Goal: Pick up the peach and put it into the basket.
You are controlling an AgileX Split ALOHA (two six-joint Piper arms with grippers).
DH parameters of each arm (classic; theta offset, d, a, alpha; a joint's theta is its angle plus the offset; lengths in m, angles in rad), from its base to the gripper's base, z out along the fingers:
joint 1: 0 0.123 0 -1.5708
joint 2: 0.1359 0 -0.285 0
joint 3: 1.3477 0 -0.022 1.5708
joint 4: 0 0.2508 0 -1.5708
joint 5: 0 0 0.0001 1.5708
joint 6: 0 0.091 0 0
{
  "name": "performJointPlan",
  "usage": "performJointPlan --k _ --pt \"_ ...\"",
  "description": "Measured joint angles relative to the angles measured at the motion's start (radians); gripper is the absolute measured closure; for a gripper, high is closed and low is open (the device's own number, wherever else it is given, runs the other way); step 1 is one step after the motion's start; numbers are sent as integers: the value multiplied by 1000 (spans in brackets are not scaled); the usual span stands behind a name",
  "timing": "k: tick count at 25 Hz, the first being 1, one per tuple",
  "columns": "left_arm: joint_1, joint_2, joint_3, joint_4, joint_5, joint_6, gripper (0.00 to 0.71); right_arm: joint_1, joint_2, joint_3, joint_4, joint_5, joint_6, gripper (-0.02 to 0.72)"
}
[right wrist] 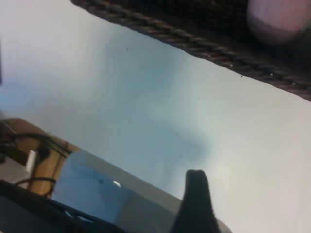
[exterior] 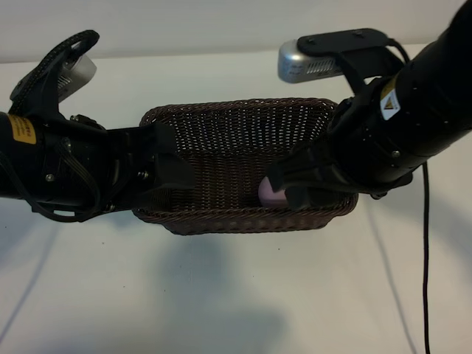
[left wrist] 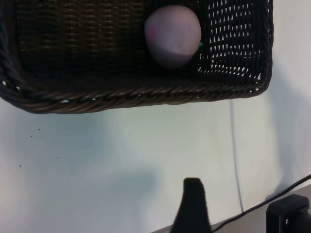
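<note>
Inside basket (exterior: 236, 125), peach (exterior: 270, 193) loose beside right claw (exterior: 299, 188), both claws open, empty.

Peach (exterior: 268, 191) in basket (exterior: 221, 122) — near right end; basket on table (exterior: 236, 295).

Both arms reach inward, left gripper (exterior: 168, 168) and right gripper (exterior: 295, 184) spread.

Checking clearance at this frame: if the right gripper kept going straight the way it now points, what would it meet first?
Probably the peach, lying in the basket just off the right gripper. The jaws stand open and hold nothing. Depth is unclear from above, so it might instead pass beside the fruit down toward the basket.
</note>
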Motion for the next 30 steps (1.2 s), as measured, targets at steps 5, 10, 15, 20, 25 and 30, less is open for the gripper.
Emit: performJointPlan --k 5,10,15,20,25,30 --pt "0 0 0 0 0 0 151 0 -2 0 17 0 22 158" --pt "0 0 0 0 0 0 151 0 -2 0 20 -3 75 160" --pt "0 0 0 0 0 0 151 0 -2 0 22 -23 86 160" --pt "0 0 0 0 0 0 151 0 -2 0 22 -26 89 160" --pt "0 0 0 1 0 0 151 0 -2 0 22 -26 89 160" --pt "0 0 0 1 0 0 151 0 -2 0 22 -27 89 160"
